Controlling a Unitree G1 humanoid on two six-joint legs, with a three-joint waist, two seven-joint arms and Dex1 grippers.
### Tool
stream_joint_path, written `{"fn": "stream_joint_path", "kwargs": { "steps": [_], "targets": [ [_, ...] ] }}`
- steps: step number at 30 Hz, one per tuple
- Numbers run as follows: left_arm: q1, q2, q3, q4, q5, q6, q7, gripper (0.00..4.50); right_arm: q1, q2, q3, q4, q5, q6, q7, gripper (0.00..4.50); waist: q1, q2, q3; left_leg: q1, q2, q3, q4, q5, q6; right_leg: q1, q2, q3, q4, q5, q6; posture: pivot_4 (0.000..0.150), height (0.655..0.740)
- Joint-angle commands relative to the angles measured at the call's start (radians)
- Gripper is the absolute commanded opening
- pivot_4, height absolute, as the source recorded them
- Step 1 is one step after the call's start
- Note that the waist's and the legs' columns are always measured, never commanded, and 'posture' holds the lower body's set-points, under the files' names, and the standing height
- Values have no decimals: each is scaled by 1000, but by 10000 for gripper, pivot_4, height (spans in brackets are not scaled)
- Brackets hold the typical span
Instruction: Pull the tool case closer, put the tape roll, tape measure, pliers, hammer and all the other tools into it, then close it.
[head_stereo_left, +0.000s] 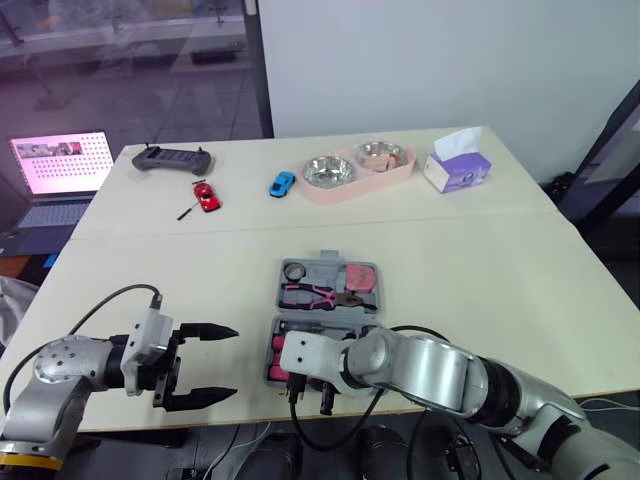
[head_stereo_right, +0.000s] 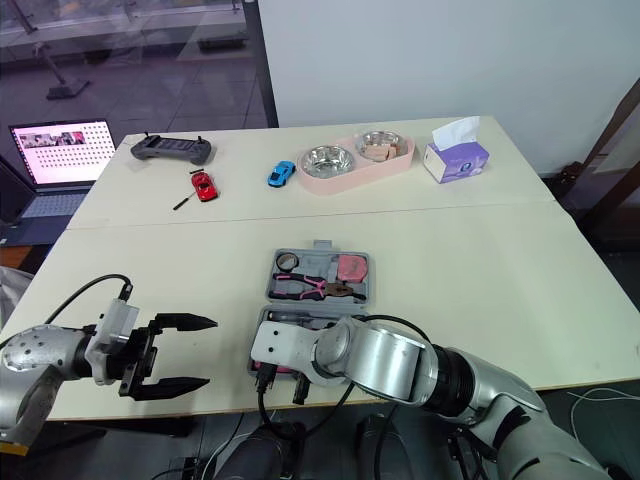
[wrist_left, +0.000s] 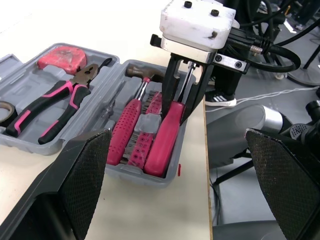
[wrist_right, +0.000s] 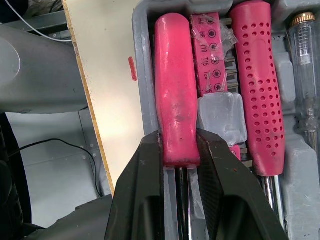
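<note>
R gripper (wrist_right: 179, 150): fingers (wrist_right: 150, 170) opening around pink screwdriver (wrist_right: 174, 85), at shaft end of its handle.
Pink screwdriver: lies in tool case (head_stereo_left: 328, 257), near half, slot closest to worktop (head_stereo_left: 480, 290) front edge; looks seated or nrly so.
Long axis: runs L–R across robot, parallel to front edge & to hammer (wrist_right: 257, 85) handle alongside; bit holder (wrist_right: 210, 50) sits btwn the two.
Points: butt twd robot's L, shaft twd robot's R, passing btwn the fingers.
Nearer arm: R, opening around it. L gripper (head_stereo_left: 232, 362) has fingers wide apart, holding nothing, over worktop just off case's L end, aimed at it.
Far half of case: pliers (wrist_left: 55, 107), tape measure (wrist_left: 62, 55), tape roll (wrist_left: 6, 107) lie in it; it lies flat open beyond the hinge, away from robot.
Next move (judgement): R fingers need to spread across handle's width, then back off upward, not along the axis, else tool may drag out of slot. After that, far half must fold twd robot to close.
</note>
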Motion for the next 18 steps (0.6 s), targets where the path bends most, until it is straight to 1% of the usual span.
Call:
{"fn": "stream_joint_path", "kwargs": {
  "steps": [1,2,4,6,11,13,16,18],
  "targets": [
    [-2,1,17,-23,-15,-4,3,45000,-4,2,6,0,-19,-16,-7,13958,0,0,0,0,0,0,0,0,0,0,0,0,0,0,0,1500,7370],
    [-2,1,17,-22,-15,-4,3,45000,-5,1,7,1,-20,-18,-6,17300,0,0,0,0,0,0,0,0,0,0,0,0,0,0,0,1500,7370],
    [-1,1,18,-22,-15,-5,2,45000,-6,1,9,2,-24,-22,-4,27642,0,0,0,0,0,0,0,0,0,0,0,0,0,0,0,1500,7370],
    [0,0,17,-23,-15,-5,3,45000,-9,-5,1,-2,-27,-27,2,36108,0,0,0,0,0,0,0,0,0,0,0,0,0,0,0,1500,7370],
    [-6,-1,16,-17,-13,-6,2,45000,12,-16,-66,-33,-14,-38,23,36108,0,0,0,0,0,0,-1,0,0,0,0,0,0,0,0,1500,7370],
    [-11,-2,14,-14,-12,-6,2,45000,40,-32,-110,-54,-15,-85,34,36108,1,0,0,0,0,0,0,0,0,0,0,0,0,0,0,1500,7370],
    [-16,-2,14,-10,-11,-6,1,45000,62,-50,-129,-64,-18,-130,53,36108,1,0,0,0,0,0,0,0,0,0,0,0,0,0,0,1500,7370],
    [-19,-2,12,-9,-11,-6,0,45000,108,-66,-160,-69,-20,-170,58,30642,2,-1,0,0,0,0,-1,0,0,0,0,0,0,0,0,1500,7370]
  ]
}}
